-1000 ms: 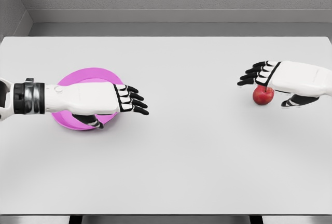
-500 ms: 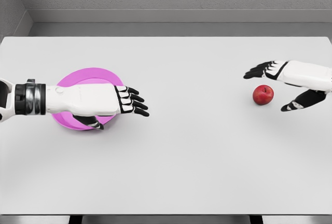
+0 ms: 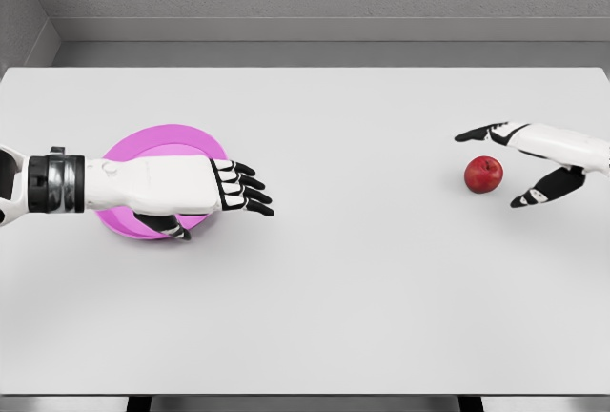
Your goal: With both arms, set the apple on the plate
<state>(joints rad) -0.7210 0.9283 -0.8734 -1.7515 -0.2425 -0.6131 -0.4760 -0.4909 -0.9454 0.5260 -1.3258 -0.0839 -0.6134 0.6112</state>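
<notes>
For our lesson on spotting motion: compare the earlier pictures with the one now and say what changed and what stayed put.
The right hand has drawn back to the right, off the apple, and turned so its fingers and thumb now open around it without touching. It took hold of nothing. The apple stayed where it was on the table. The left hand stayed over the plate, fingers open.

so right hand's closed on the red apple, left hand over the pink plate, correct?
Not quite. In the head view the right hand is open around the round red apple, which sits free on the white table. The left hand is over the round pink plate.
</notes>
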